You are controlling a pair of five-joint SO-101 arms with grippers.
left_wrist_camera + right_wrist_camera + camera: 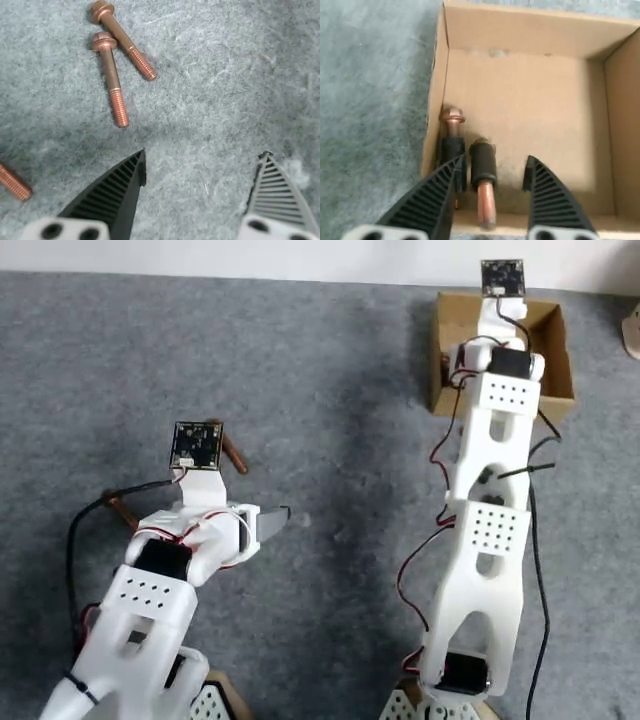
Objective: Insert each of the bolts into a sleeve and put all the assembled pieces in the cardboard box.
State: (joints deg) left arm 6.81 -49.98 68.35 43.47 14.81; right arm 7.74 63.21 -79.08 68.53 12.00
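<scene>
Left gripper (203, 153): jaws wide, empty, over the grey counter (225, 75). One loose bolt (111, 80) and a second bolt (123, 40) lie close together ahead. Risk: a closing grasp catches both or rolls one off.

Right gripper (495, 158): jaws apart inside the cardboard box (520, 30), with one assembled piece (483, 170) lying between them and another assembled piece (452, 140) by the wall. Risk: on lifting, a jaw snags the sleeve and drags it out.

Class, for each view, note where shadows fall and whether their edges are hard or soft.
Left wrist view: faint, soft-edged shadows hug the two bolts. Right wrist view: the cardboard box darkens around the assembled pieces. High view: no hard shadows on the mat.
</scene>
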